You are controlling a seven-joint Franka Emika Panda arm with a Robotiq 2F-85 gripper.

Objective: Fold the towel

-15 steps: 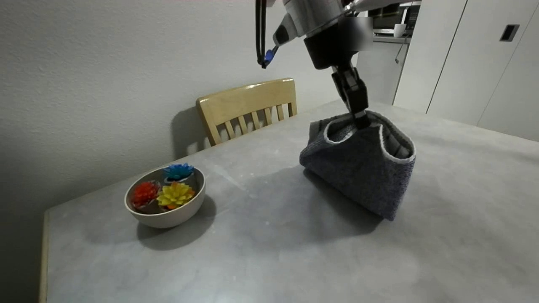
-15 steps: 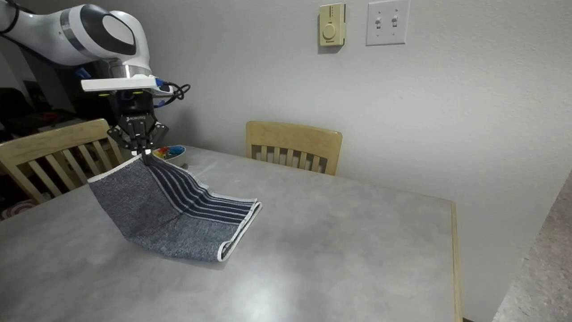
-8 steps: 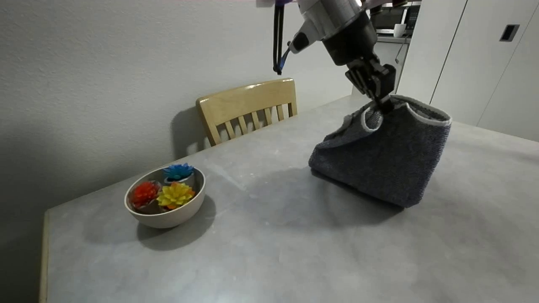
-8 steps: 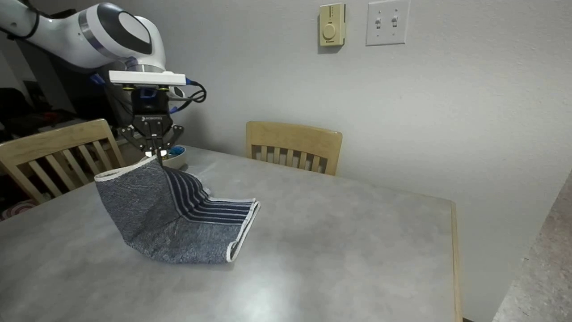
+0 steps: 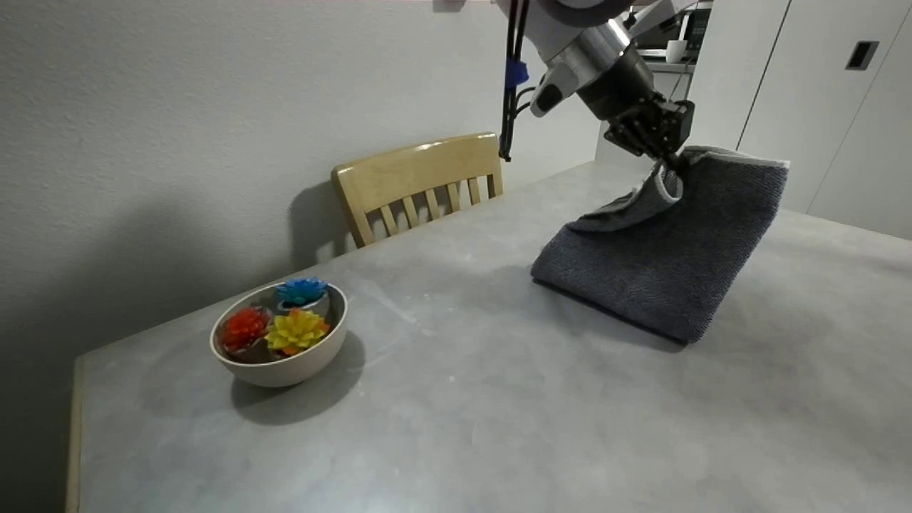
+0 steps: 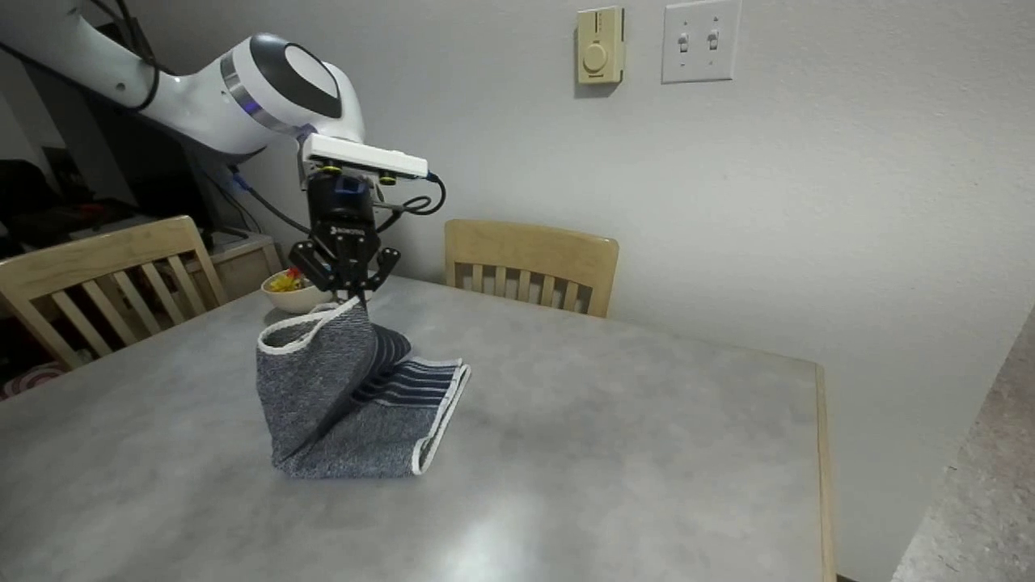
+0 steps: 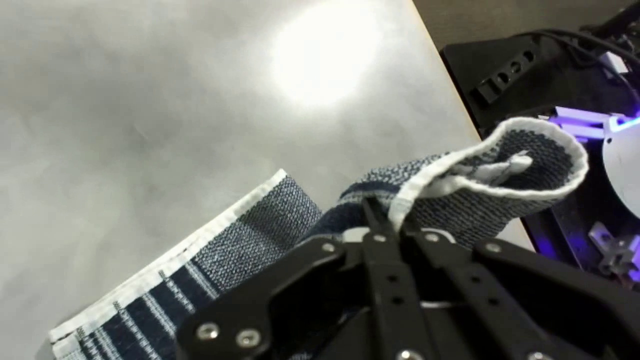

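The blue-grey towel with white trim shows in both exterior views [image 5: 641,263] [image 6: 356,449]. One part rests on the table; the other part is raised and curls over it. My gripper holds the raised edge above the table in both exterior views [image 5: 673,162] [image 6: 359,297]. In the wrist view my gripper [image 7: 393,220] is shut on the towel's white-trimmed edge, and the loose edge forms a loop to the right. The striped resting end of the towel [image 7: 235,250] lies at lower left there. The pinched cloth is partly hidden by the fingers.
A bowl [image 5: 299,370] with red, blue and yellow flowers stands on the table, also in an exterior view behind the towel [image 6: 297,302]. A wooden chair [image 5: 420,167] stands at the wall side; another chair [image 6: 105,250] stands at left. The robot's base equipment is beyond the table edge [image 7: 445,67].
My gripper has moved right in both exterior views, tilting, with the towel edge held. The raised part has swung over toward the striped resting end, which has stayed nearly in place over the last half second.
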